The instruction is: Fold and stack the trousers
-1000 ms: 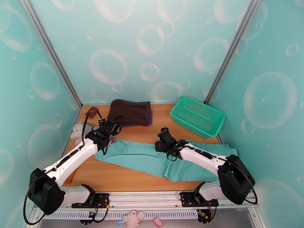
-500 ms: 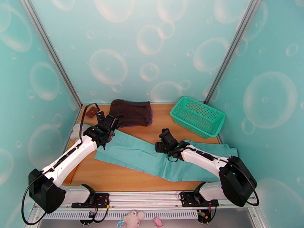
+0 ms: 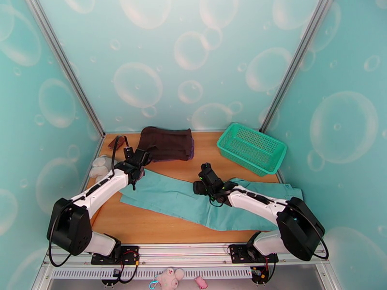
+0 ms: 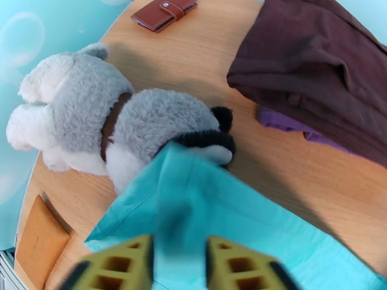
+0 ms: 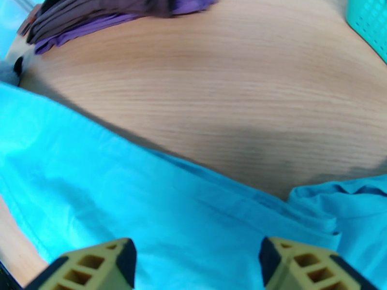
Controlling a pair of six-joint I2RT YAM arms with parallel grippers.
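Just below R tool [image 5: 196, 254]: trousers [image 5: 145, 189]

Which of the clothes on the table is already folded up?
The dark brown garment at the back: it sits as a compact folded pile, while the teal trousers in front of it lie spread out at full length.

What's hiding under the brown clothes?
A purple cloth peeks out from under the brown folded garment, at its edge on the wooden table. How far it goes underneath, and whether anything else lies there, is covered.
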